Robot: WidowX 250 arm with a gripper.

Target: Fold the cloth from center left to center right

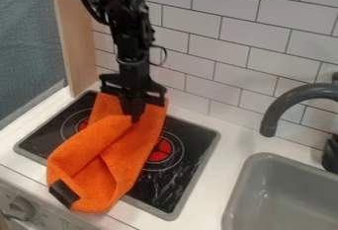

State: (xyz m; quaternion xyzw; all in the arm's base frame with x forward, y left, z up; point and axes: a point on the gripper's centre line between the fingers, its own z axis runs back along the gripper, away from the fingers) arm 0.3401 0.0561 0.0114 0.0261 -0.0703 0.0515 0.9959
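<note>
Black, angular tool (135,110) was seen at upper part of the orange, fuzzy-piled cloth (136,152); whether cloth was grasped could not be told. For a neat fold, a thin pinch of left edge was needed, to be raised just clear, carried right and lowered slowly; bunching was risked by the thick, soft, already creased pile. Cloth was draped over the glossy, black, flat stovetop (178,187), set in the smooth white desk (223,155). Stiff black rectangular tag (64,193) was seen at near end.
</note>
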